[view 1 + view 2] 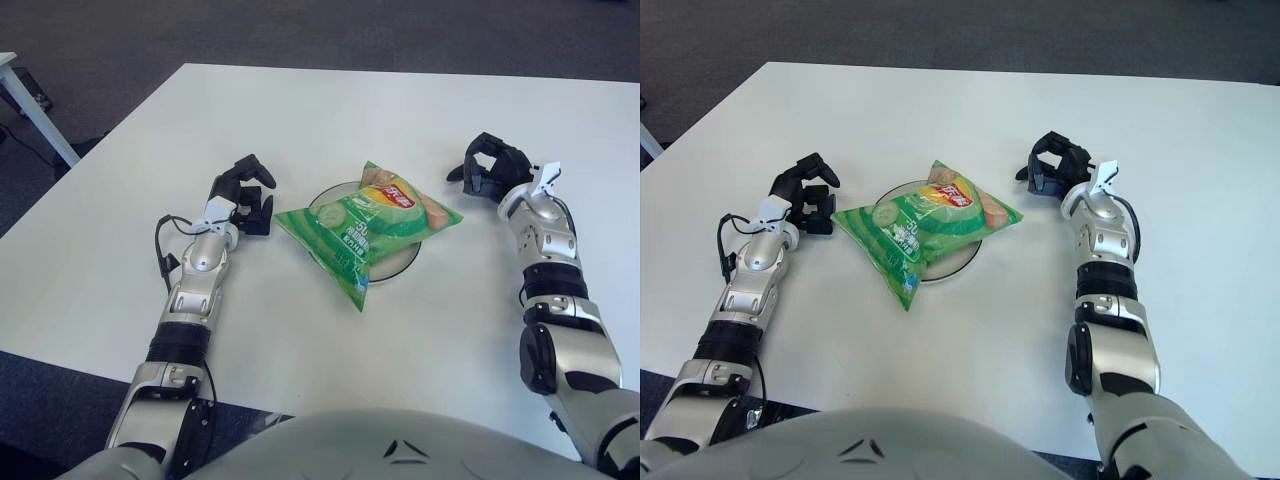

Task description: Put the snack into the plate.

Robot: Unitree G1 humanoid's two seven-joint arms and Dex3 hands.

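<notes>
Both head-mounted eyes look forward and down (set slightly apart sideways) at the same flat white rectangular table (pixel 300 110), seen close.
</notes>
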